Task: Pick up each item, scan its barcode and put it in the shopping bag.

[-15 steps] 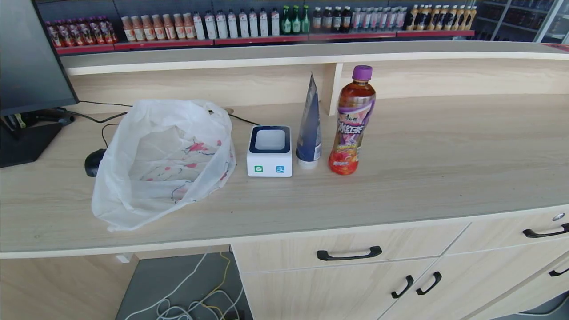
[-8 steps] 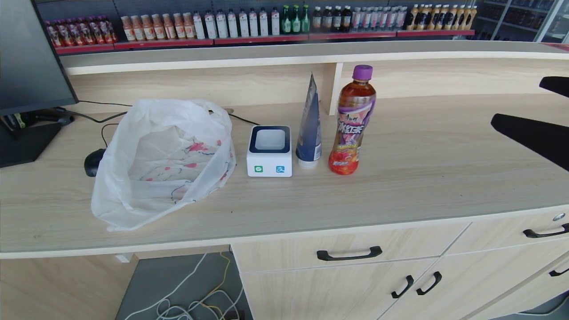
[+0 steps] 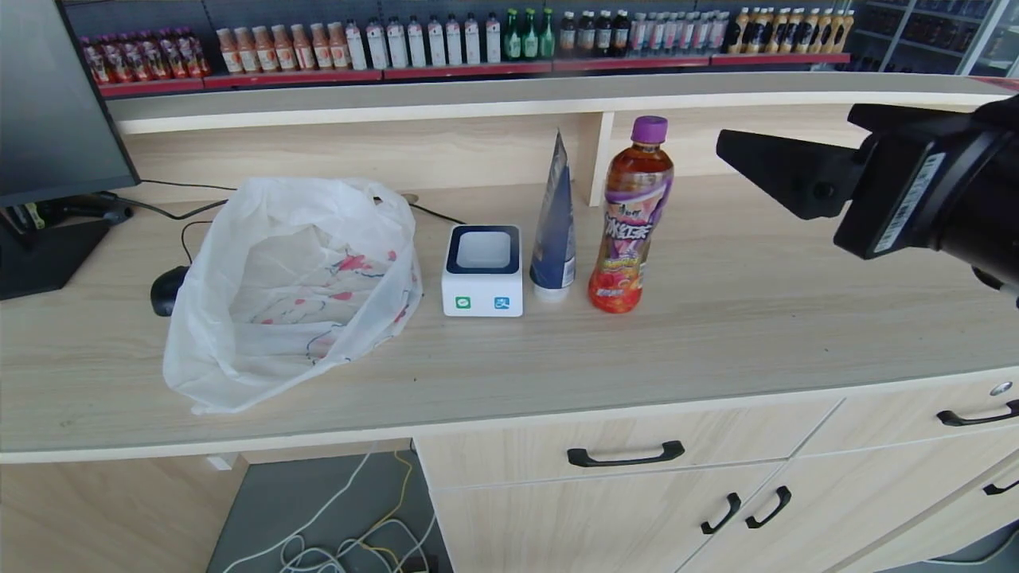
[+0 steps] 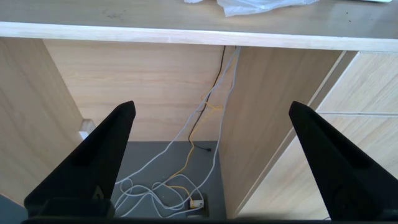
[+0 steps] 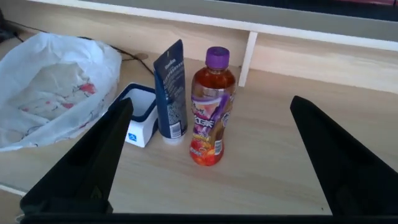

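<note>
My left gripper (image 4: 211, 106) sits in front of the table (image 3: 796, 302), above the height of its top, with its 2 fingers spread wide and nothing between them. Beyond it I see loose cables (image 4: 186, 180) on the floor under the table.

On the table's far left stands a dark monitor (image 3: 56, 95), and a black mouse (image 3: 167, 290) lies just beside the left side of the shopping bag (image 3: 294, 278). The white bag is slumped open on the table with its mouth facing up.

Just right of the bag is the white scanner (image 3: 483, 270), its window facing up. The blue tube (image 3: 554, 223) stands on its cap right next to the scanner; I cannot tell whether they touch. The 1 bottle (image 3: 630, 215) with the purple cap stands upright just right of the tube.

My right gripper (image 5: 209, 99) hangs above the right part of the table, well apart from the bottle, with its fingers spread and nothing in them. From the right wrist view, the bottle and tube show between the 2 fingers, farther off.
</note>
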